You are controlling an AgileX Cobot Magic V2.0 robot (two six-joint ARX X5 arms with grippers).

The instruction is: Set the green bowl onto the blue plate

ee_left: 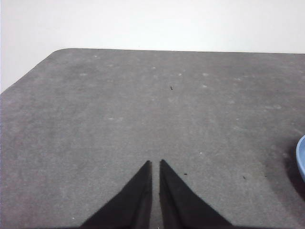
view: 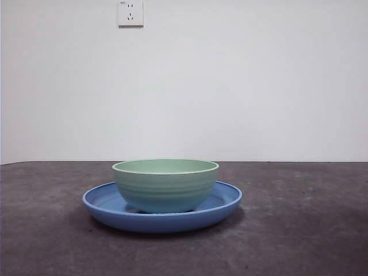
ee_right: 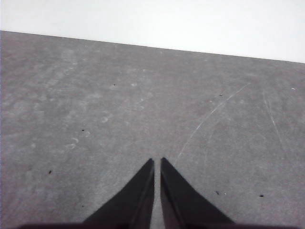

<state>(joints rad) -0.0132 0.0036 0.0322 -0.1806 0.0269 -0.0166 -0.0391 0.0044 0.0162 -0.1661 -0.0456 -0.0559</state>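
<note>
Green bowl: the green bowl [view: 165,185] sits upright on the blue plate [view: 225,199], about in the plate's middle. Its pale rim is level and nothing shows above the rim.

Blue plate: it lies flat on the bench [view: 299,230], in the middle of the front view, well back from the near edge. Its rim sticks out past the bowl on both sides. In the left wrist view only a small piece of the blue rim [ee_left: 301,155] shows at the side.

Bench: dark grey and a bit speckled. A white wall [view: 259,86] stands behind its far edge, with a white socket [view: 130,12] high up.

Left gripper: the left gripper [ee_left: 155,164] hangs over bare bench, apart from the plate. Its two black jaws are almost together, with just a thin gap, and they hold nothing.

Right gripper: the right gripper [ee_right: 157,162] hangs over bare bench with thin pale scratches. Its jaws are almost together too, and they hold nothing.
</note>
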